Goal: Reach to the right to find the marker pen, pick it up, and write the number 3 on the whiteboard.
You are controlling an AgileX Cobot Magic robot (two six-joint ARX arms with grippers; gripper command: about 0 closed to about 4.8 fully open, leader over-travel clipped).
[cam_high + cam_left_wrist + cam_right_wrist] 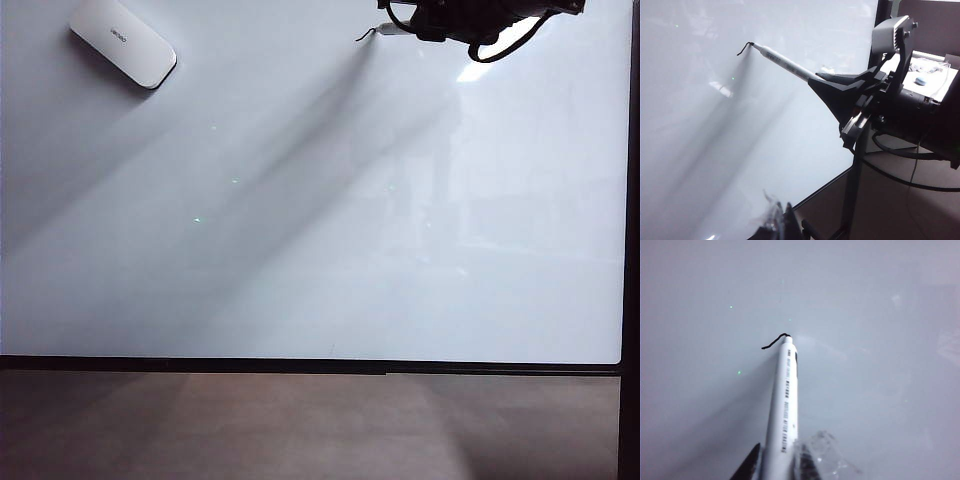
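Black ink: the first short curl of the number 3 (774, 341) near the whiteboard's (300, 250) upper right. We see the right gripper (832, 80) clamped on the marker pen (784, 400), tip touching; light, even pressure suits. The left gripper (777, 222) idles low beside the board, opening unreadable.
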